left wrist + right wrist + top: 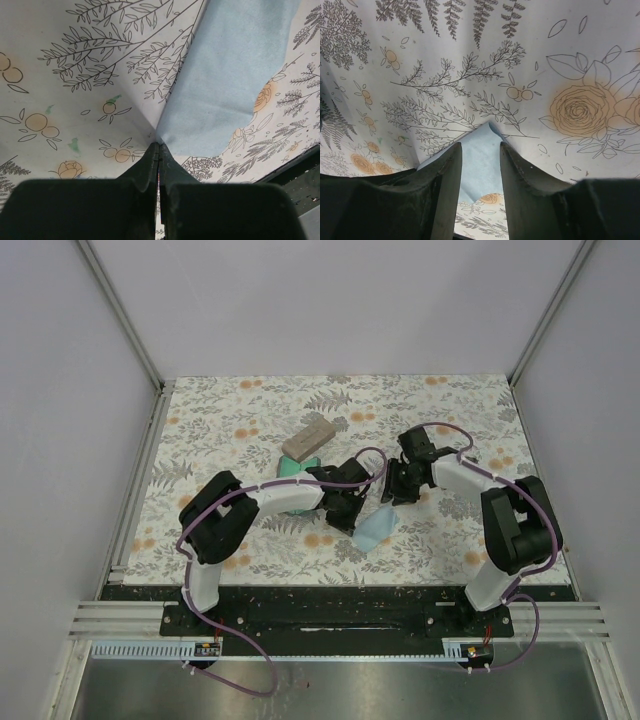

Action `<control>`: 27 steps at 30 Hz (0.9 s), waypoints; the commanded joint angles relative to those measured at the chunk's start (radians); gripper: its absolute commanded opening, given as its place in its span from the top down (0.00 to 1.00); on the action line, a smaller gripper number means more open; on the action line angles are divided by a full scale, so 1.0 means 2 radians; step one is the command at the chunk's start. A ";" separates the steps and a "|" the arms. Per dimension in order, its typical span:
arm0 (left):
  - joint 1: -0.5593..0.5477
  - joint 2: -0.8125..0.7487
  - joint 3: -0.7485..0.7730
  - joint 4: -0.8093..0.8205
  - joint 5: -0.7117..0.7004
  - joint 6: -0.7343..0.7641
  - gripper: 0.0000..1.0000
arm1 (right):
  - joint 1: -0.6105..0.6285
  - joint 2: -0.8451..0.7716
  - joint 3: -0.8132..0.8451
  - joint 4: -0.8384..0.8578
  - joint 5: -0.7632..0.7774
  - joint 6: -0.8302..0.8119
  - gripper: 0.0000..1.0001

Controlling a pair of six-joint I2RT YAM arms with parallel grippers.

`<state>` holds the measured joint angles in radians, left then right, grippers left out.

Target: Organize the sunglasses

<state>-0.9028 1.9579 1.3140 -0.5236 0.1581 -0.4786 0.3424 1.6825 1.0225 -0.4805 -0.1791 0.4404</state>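
The sunglasses do not show in any view. A light blue cloth (374,531) lies on the floral table between the two grippers. My left gripper (350,512) is shut, and in the left wrist view its fingertips (159,145) pinch one corner of the cloth (225,85), which spreads away to the upper right. My right gripper (397,495) is open just above the cloth's far end. In the right wrist view its gripper (481,147) straddles another pointed corner of the cloth (479,165) without touching it.
A tan oblong case (308,438) lies behind the left gripper. A teal-green object (291,468) lies partly under the left forearm. The table's dark front edge (300,175) is close in front of the cloth.
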 commanded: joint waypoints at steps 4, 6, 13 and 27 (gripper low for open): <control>0.004 -0.009 0.021 -0.018 -0.012 0.015 1.00 | 0.017 0.007 0.006 -0.002 0.022 -0.017 0.57; 0.007 -0.012 0.023 -0.019 -0.012 0.015 1.00 | 0.021 0.011 0.004 -0.002 0.025 -0.016 0.57; 0.010 -0.009 0.022 -0.014 -0.002 0.011 1.00 | 0.031 0.027 0.002 -0.002 0.048 -0.015 0.59; 0.010 -0.007 0.031 -0.011 -0.004 0.005 1.00 | 0.060 0.063 0.017 -0.004 0.084 -0.002 0.65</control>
<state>-0.8871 1.9579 1.3296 -0.5568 0.1539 -0.4641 0.4313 1.7584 1.0512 -0.4866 -0.0628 0.4240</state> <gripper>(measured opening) 0.013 0.375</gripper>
